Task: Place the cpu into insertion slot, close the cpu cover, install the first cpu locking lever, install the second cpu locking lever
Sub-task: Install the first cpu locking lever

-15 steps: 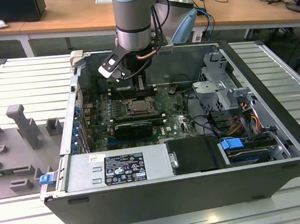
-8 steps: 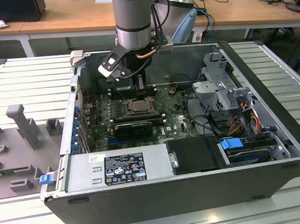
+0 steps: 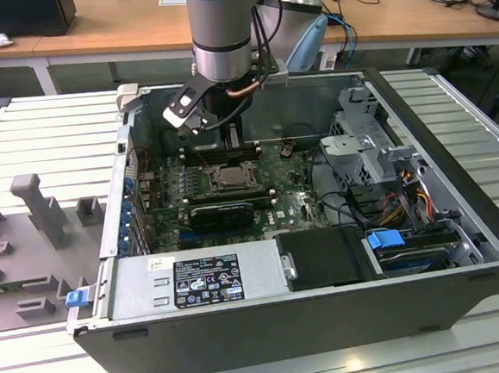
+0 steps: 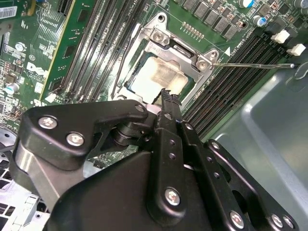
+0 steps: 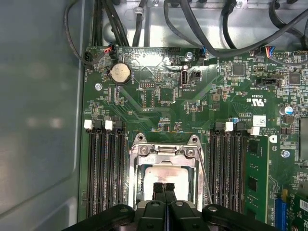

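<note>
Grey power supply (image 3: 196,281) fronts the open computer case (image 3: 456,179) in the exterior view, with the green motherboard (image 3: 294,204) lying behind it. Midway back, the arm's black gripper (image 5: 163,186) reaches down over the insertion slot (image 3: 231,177). Its fingers are pressed together with nothing between them, tips at the edge of the cpu (image 5: 166,173). The cpu sits in the slot, its pale, smeared top showing through the window of the cpu cover (image 5: 166,150), which lies flat around it. A thin wire lever (image 4: 255,64) stands out from the socket across the memory slots (image 4: 240,50). Wooden desks (image 3: 116,24) line the background.
</note>
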{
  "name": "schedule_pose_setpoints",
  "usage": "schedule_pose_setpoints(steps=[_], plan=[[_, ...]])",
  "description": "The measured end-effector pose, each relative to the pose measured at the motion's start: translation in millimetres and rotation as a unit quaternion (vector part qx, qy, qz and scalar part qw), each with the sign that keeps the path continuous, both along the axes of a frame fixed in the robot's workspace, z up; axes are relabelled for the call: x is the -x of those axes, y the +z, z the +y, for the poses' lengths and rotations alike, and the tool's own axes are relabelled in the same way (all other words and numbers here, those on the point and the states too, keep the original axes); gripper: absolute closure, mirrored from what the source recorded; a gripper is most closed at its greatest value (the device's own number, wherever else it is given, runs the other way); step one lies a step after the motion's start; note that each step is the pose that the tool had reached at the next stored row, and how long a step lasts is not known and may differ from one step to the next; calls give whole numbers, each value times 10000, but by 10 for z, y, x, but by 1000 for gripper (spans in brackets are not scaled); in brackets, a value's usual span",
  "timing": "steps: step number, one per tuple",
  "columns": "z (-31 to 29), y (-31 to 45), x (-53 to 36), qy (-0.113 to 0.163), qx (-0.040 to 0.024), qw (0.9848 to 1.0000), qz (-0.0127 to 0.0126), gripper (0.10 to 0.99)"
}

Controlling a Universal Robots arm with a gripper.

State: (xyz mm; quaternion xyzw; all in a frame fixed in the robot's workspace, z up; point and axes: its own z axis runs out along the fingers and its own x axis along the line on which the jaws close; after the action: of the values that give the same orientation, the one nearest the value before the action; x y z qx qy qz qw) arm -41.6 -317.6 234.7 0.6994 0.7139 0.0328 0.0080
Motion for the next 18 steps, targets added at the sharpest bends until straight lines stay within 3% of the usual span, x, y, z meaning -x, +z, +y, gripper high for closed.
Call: schedule_pose_setpoints(steps=[18], plan=[[0, 79, 0, 0, 3, 10000, 0, 980]])
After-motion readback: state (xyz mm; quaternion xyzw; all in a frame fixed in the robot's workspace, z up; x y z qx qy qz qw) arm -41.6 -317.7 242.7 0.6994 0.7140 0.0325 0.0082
